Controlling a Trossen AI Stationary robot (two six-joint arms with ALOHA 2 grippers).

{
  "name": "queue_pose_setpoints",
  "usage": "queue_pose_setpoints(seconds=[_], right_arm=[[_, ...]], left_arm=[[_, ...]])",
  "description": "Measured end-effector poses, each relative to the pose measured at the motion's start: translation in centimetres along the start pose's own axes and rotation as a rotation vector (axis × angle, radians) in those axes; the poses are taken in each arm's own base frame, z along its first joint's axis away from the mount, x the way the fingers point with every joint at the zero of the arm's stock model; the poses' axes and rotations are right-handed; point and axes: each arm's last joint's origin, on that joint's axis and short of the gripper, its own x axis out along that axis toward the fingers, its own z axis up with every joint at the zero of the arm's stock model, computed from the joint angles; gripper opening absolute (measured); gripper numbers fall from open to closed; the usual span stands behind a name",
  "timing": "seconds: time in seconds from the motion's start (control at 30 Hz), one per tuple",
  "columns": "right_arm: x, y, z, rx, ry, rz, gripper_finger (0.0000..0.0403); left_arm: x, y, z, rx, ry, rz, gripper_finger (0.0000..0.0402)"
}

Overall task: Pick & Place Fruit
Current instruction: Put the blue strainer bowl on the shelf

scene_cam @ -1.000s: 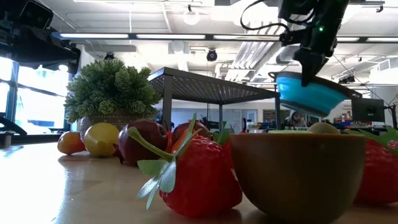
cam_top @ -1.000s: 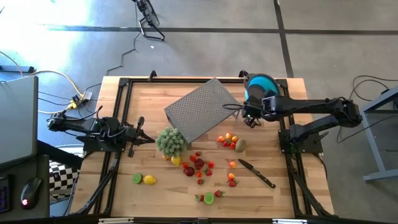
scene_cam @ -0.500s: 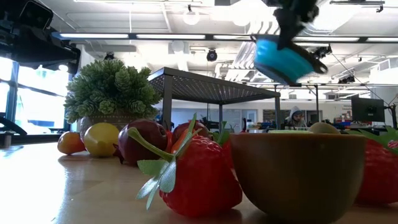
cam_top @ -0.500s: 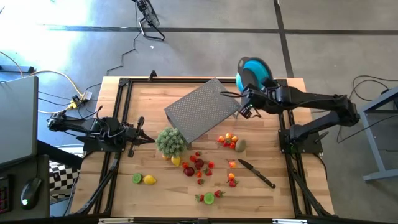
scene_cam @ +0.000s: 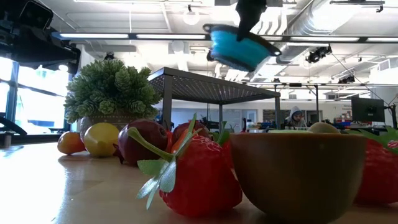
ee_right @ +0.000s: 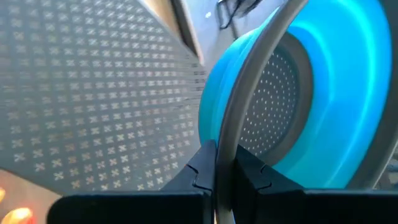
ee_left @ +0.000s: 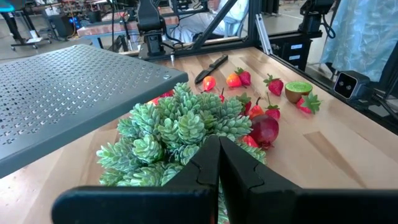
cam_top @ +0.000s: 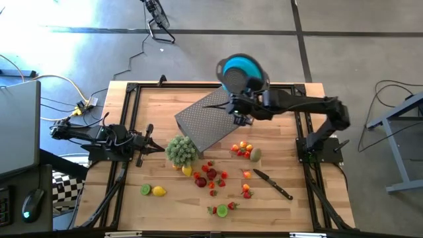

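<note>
My right gripper (cam_top: 238, 98) is shut on a blue bowl (cam_top: 242, 71) with a grey rim, high over the far part of the grey perforated platform (cam_top: 215, 116). The fruit (cam_top: 211, 175) lies scattered on the wooden table: small red, orange and green pieces, a cluster (cam_top: 244, 151) near the platform, and a lime and lemon (cam_top: 153, 190) at the near left. My left gripper (cam_top: 155, 148) is shut at the table's left, level, pointing at a green potted plant (cam_top: 182, 151). My right gripper pinches the bowl's grey rim (ee_right: 225, 134) between its two fingers (ee_right: 200, 169). The fingers slant down from the table's right side. The bowl (scene_cam: 239, 48) is lifted clear and hangs tilted below the gripper, above the platform.
A black-handled knife (cam_top: 272, 184) lies at the near right. The plant (ee_left: 180, 127) stands right in front of my left gripper (ee_left: 219, 146). In the low view a strawberry (scene_cam: 199, 180) and a brown rounded piece (scene_cam: 298, 174) sit close to the camera. Bare wood shows at the far left.
My right gripper has carried the blue bowl up and toward the table's left, from the far right corner to above the platform's far edge, rolling as it went. The bowl has tipped and stays clear of everything.
</note>
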Motion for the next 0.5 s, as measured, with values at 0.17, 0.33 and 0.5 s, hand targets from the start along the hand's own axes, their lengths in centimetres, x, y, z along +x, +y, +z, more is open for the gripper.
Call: queue_pose_setpoints(seconds=[0.17,0.33,0.5], right_arm=[[0.4,1.2,1.1,-0.058,0.024,0.087,0.0013],[-0.2,2.4,1.3,-0.126,0.006,0.153,0.0013],[-1.2,3.6,1.4,-0.162,-0.027,0.195,0.0013]], left_arm=[[0.0,0.0,0.0,0.0,0.0,0.0,0.0001],[0.0,0.0,0.0,0.0,0.0,0.0,0.0001],[0.0,0.0,0.0,0.0,0.0,0.0,0.0001]])
